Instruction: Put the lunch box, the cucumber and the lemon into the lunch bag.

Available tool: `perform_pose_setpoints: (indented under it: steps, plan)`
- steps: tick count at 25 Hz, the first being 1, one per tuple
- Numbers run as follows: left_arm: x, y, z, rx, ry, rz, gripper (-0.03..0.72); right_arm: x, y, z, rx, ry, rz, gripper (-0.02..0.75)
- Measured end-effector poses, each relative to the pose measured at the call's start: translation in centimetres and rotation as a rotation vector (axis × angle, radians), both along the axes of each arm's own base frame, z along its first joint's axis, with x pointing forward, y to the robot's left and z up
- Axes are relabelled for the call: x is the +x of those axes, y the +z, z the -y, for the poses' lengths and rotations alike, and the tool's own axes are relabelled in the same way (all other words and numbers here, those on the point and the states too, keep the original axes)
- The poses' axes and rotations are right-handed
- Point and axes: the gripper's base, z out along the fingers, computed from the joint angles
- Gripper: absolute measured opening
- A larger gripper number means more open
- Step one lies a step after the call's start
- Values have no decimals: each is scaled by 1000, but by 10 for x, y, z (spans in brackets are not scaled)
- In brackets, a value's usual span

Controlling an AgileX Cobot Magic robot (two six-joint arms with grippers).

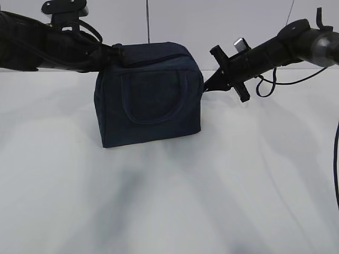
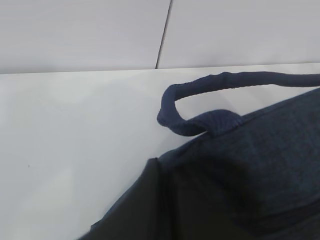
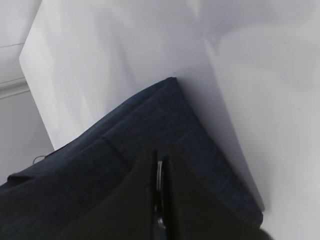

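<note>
The dark navy lunch bag [image 1: 151, 100] stands upright on the white table with its top shut. It also fills the lower part of the left wrist view [image 2: 260, 170] and of the right wrist view [image 3: 100, 165]. My left gripper [image 1: 114, 53] is at the bag's upper left corner and is shut on its fabric [image 2: 165, 200]; only one finger [image 2: 140, 205] shows. My right gripper [image 1: 204, 87] is at the bag's right side, and its fingers are shut on the metal zipper ring pull [image 3: 159, 172]. The lunch box, cucumber and lemon are out of view.
A loop handle [image 2: 210, 85] arches up off the bag's far side, and another lies flat on its front [image 1: 153, 119]. The white table [image 1: 169, 201] runs up to a pale wall behind. A loose cable [image 1: 286, 82] hangs from the right arm.
</note>
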Motion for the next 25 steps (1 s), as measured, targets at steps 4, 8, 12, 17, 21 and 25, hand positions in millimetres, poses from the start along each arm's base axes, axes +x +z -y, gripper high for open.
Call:
perform_pose_setpoints:
  steps: [4, 8, 12, 17, 21, 25]
  plan:
    - [0, 0, 0, 0, 0, 0, -6, -1, 7, 1, 7, 36, 8, 111]
    - [0, 0, 0, 0, 0, 0, -6, -4, 8, 7, 15, 75, -9, 235]
    - [0, 0, 0, 0, 0, 0, -6, -2, 10, 24, 7, 84, 37, 284]
    - [0, 0, 0, 0, 0, 0, -6, -1, 24, 48, -27, 110, 149, 293]
    - [0, 0, 0, 0, 0, 0, -6, -2, 39, 52, -41, 122, 202, 293]
    - [0, 0, 1, -7, -13, -4, -6, -4, 54, 52, -57, 149, 258, 293]
